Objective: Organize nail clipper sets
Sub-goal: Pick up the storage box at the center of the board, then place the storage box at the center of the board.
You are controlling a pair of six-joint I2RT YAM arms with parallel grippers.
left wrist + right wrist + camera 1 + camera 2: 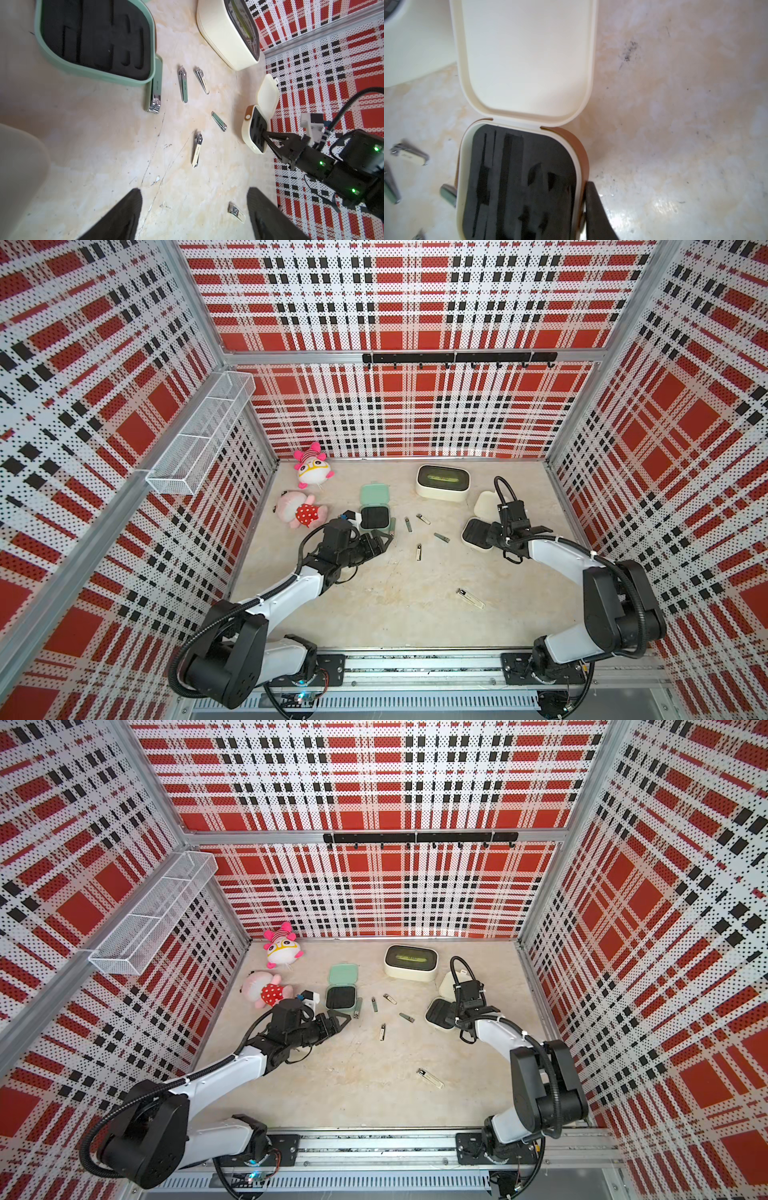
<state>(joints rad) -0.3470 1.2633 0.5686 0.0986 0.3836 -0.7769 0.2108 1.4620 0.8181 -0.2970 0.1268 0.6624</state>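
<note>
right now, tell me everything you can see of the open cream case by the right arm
The cream case is a rounded-square hinged box, plastic-looking, lying on the table with its lid swung back open. A tan band wraps the base. Inside sits a black foam insert whose cut slots look empty. The right gripper appears shut on one side wall. A larger cream box stands close beside the lid.
</note>
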